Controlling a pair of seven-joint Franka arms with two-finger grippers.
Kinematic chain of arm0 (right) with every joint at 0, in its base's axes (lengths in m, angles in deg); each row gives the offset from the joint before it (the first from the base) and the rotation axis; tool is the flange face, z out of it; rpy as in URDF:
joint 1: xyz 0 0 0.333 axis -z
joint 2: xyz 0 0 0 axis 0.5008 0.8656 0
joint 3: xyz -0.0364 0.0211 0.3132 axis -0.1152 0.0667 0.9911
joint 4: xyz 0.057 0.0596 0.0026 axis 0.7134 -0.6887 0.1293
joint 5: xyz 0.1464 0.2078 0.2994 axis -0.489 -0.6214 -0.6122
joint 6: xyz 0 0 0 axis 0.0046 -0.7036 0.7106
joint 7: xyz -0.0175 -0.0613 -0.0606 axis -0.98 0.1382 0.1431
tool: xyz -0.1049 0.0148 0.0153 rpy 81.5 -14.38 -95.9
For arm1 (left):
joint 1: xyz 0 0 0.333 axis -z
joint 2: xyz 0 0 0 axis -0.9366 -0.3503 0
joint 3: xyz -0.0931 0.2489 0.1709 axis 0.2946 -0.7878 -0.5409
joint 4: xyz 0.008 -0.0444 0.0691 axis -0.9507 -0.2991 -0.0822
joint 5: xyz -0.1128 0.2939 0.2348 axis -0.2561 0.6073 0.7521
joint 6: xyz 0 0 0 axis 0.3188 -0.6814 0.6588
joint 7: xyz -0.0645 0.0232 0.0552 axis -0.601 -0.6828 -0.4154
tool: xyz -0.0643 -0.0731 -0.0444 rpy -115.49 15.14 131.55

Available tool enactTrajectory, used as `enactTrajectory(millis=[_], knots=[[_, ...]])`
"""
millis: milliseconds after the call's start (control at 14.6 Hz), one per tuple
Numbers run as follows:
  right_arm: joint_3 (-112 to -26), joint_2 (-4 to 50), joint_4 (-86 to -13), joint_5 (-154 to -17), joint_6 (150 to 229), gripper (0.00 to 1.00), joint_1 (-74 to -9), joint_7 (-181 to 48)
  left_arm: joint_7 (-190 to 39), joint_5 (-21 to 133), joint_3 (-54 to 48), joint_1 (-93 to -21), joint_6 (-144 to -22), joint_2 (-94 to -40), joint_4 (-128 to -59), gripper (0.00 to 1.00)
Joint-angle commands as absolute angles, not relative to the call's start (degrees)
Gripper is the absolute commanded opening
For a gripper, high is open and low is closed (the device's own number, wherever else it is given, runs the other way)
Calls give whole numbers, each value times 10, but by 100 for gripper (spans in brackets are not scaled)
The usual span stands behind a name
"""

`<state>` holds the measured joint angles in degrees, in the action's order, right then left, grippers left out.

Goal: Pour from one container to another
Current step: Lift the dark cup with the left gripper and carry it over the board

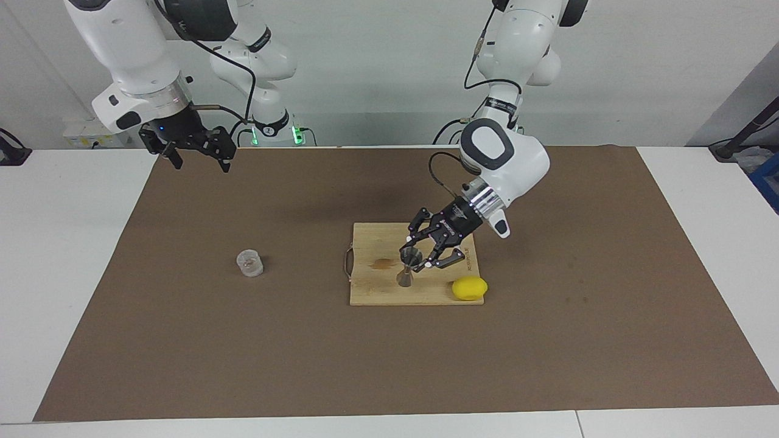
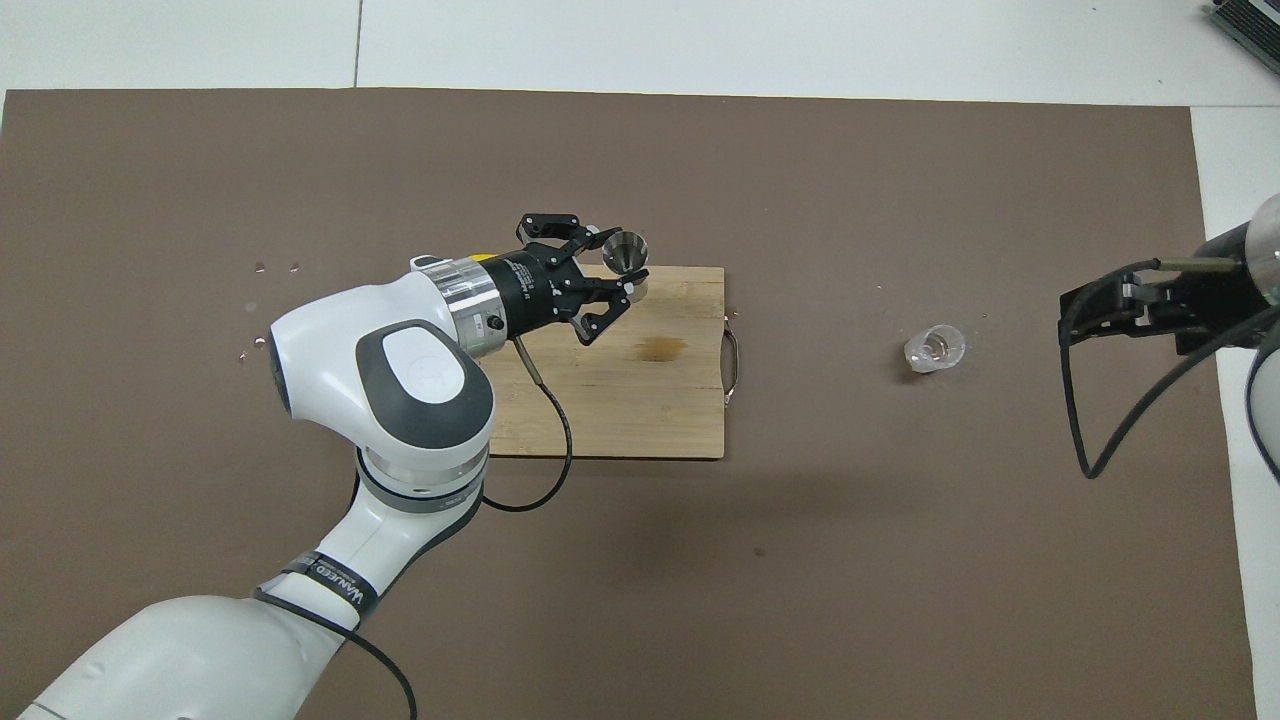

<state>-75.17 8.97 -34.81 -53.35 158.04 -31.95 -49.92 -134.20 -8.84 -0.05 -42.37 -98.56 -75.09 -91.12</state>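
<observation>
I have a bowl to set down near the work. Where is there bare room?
The brown mat is bare between the clear cup and the cutting board, and along its edge farthest from the robots. The board is crowded: the left gripper grips the jigger there, and a lemon sits on its corner.

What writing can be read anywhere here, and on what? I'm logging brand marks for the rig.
Band on the left arm: white lettering, too blurred to read for certain.
Cutting board: a small burnt-in mark by its edge, too small to read.
Nothing else readable.
</observation>
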Motion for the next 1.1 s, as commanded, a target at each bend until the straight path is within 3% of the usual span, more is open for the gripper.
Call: enactTrajectory(millis=[0,1027], knots=[[-749,76,-364,-537,1584,100,-315,-509,-1345,-128,-9,-392,-1025,-757,-913,0],[-750,76,-363,-537,1579,100,-314,-508,-1345,-145,-9,-346,-1059,-767,-930,0]])
